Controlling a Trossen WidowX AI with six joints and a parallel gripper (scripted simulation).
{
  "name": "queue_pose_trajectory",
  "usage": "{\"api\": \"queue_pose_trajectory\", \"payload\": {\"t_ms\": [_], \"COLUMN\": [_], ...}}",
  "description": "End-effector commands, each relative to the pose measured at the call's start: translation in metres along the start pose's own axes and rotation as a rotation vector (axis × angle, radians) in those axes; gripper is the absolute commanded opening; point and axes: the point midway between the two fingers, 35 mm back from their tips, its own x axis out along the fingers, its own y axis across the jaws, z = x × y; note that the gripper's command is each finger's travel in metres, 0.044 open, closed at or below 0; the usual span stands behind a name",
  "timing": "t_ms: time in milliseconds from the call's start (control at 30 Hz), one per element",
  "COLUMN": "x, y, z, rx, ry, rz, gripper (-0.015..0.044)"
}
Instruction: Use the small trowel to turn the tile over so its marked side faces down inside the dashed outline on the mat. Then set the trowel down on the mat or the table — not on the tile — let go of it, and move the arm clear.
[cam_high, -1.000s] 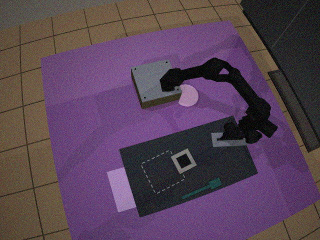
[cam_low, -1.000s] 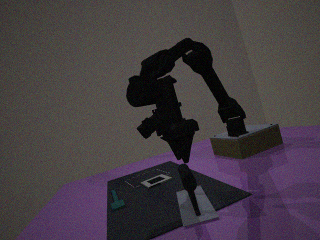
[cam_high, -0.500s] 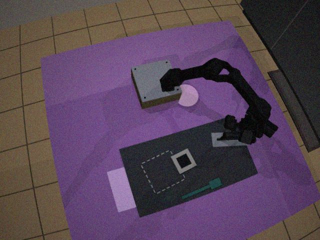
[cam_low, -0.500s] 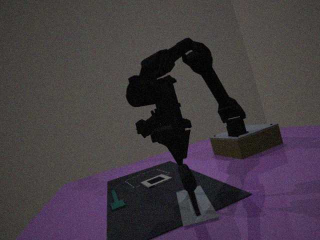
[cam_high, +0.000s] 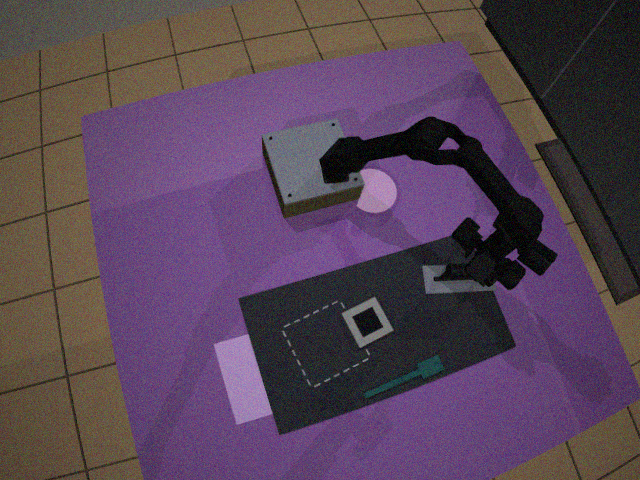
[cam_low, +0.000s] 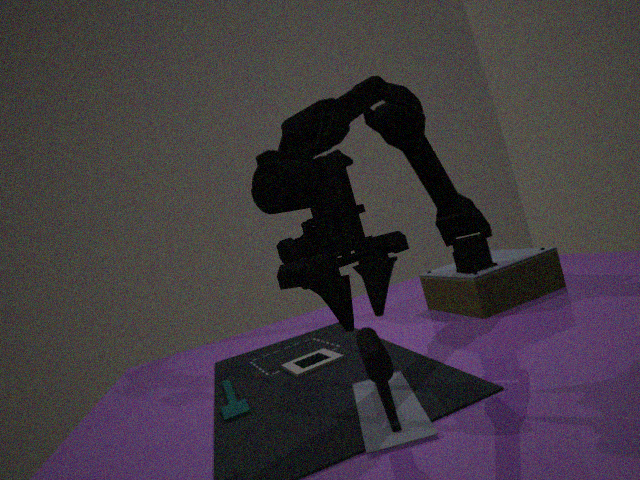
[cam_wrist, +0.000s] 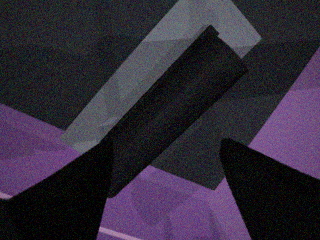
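Observation:
The trowel has a grey blade lying at the mat's edge and a thick black handle rising at a slant above it. My gripper is open, just above the handle. In the wrist view the handle runs diagonally, its near end beside the left finger; nothing is held. The tile lies flat, light border and dark square facing up, across the right side of the dashed outline. The gripper partly hides the trowel in the top view.
A teal flat tool lies near the edge of the dark mat. The arm's base box stands behind the mat. A pale disc and a pale rectangle are on the purple table.

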Motion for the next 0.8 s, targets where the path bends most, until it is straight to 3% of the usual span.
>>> {"api": "queue_pose_trajectory", "payload": {"t_ms": [0, 567, 767], "x": [-0.0009, -0.0008, -0.0005], "y": [0.001, 0.0027, 0.0028], "z": [-0.0004, -0.0017, -0.0018], "rx": [0.128, 0.714, 0.737], "ry": [0.0, 0.001, 0.001], "rz": [0.002, 0.002, 0.002], "gripper": [0.027, 0.027, 0.027]}}
